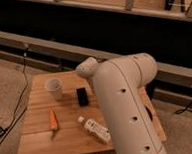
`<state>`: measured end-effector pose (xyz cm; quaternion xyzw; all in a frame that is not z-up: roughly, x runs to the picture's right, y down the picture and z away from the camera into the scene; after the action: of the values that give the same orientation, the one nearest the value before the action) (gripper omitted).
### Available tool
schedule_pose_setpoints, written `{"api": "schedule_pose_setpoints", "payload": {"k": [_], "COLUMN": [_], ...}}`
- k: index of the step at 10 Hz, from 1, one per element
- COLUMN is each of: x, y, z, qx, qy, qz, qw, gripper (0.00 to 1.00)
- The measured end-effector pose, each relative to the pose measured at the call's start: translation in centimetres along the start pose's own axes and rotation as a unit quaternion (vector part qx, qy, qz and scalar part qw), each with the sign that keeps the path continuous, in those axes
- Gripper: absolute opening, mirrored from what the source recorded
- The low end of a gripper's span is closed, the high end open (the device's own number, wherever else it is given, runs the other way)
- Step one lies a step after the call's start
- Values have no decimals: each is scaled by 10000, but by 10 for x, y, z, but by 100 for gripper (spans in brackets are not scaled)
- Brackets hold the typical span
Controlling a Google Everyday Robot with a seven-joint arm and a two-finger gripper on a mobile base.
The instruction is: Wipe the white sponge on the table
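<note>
Camera view: the table (39,141) stands on a pale floor in front of a long low rail (47,47). On it are a white cup (54,88) at the back left, a carrot (53,120) nearer the front, and a small bottle (95,130) lying on its side. The white arm (126,104) reaches over the table's right side. A black block lies on the table, near the cup. I cannot tell whether my gripper is spread or closed.

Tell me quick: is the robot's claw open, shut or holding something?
The gripper is not in view, perhaps hidden behind the arm over the table; open or closed cannot be told.
</note>
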<state>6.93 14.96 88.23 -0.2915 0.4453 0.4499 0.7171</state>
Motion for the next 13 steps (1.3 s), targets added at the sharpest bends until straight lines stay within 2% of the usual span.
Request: {"api": "schedule_pose_setpoints", "payload": {"k": [6,10,13], "x": [-28,-59,-74], "y": [-9,5,18], "z": [-11,-21,-33], "qx": [180,251,301], "qy": [19,-90,-162], "qz": [-120,-352,-545], "qw": [9998,9990,9979], "gripper": [0,0,0]}}
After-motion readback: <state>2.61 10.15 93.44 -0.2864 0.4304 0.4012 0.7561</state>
